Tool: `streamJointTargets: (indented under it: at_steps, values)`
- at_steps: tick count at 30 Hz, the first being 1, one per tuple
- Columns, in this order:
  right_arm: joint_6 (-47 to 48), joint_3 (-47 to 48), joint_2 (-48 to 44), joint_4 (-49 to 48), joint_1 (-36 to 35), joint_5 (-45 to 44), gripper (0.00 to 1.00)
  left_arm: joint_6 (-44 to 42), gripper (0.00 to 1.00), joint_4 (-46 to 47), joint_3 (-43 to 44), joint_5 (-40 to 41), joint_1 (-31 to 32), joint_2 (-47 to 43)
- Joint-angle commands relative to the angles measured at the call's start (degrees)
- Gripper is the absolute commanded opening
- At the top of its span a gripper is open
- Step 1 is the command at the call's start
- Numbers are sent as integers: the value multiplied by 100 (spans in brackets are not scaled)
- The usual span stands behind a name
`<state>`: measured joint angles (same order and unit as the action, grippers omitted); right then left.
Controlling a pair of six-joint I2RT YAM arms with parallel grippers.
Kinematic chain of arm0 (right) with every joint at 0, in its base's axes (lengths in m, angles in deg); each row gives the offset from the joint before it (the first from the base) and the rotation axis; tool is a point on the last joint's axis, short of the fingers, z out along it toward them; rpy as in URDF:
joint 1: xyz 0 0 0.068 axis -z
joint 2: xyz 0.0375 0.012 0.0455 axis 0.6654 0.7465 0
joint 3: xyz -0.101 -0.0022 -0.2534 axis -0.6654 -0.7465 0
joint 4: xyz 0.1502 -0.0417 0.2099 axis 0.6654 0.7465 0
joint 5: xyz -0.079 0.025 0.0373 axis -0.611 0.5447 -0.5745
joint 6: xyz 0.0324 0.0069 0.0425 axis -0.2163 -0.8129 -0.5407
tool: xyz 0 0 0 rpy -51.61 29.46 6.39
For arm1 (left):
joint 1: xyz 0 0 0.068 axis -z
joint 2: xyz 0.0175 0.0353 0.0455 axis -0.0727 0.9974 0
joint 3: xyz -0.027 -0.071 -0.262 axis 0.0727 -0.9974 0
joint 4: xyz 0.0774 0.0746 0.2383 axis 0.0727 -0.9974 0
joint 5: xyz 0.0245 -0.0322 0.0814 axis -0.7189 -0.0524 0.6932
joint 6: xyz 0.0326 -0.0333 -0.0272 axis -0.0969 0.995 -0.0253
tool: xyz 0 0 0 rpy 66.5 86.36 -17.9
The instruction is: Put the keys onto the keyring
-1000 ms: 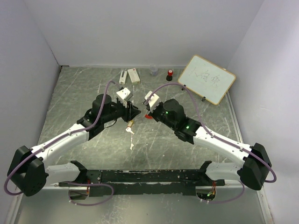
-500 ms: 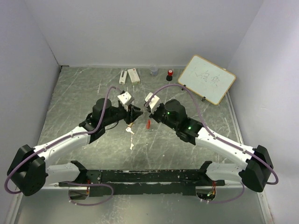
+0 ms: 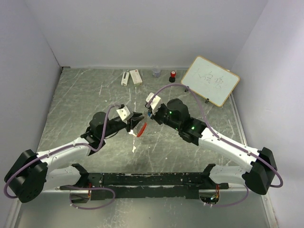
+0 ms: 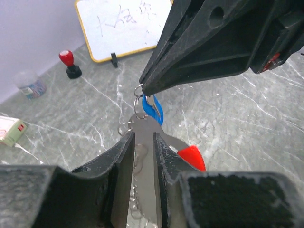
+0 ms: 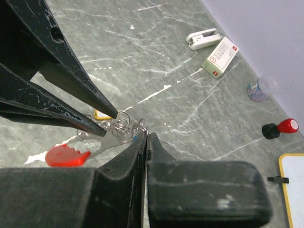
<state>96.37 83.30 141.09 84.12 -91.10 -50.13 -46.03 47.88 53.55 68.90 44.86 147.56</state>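
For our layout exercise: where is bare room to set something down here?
Bare: table far-left, between wall and white boxes. Crowded: centre, where left end effector and right end effector meet near the keyring; back edge near stamp and whiteboard.

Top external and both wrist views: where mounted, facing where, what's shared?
Top external: overhead, behind robot, looking down at grey marbled table; both arms show.
Left wrist: faces far-right, at wood-framed whiteboard; left gripper is part open near red-tagged wire keyring.
Right wrist: faces far-left; right gripper pinches same keyring.
Shared: red-capped black stamp, all three.
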Motion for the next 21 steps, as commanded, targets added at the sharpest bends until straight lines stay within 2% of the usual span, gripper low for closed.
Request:
streamJointTargets:
  at_steps: [1, 4, 13, 17, 21]
  values:
    - [-91, 168, 10, 4, 34, 142, 0, -327, 31, 1488, -360, -59, 39, 73]
    - [-110, 155, -14, 32, 34, 199, 0, -331, 33, 2308, -626, 7, 45, 149]
    - [-141, 103, -98, 65, 28, 360, 0, -407, 31, 2740, -560, -364, 72, 544]
    - [-126, 110, -116, 111, 33, 391, 0, -534, 26, 2604, -404, -612, 86, 711]
    - [-130, 106, -132, 129, 29, 442, 0, -546, 25, 2625, -378, -513, 102, 822]
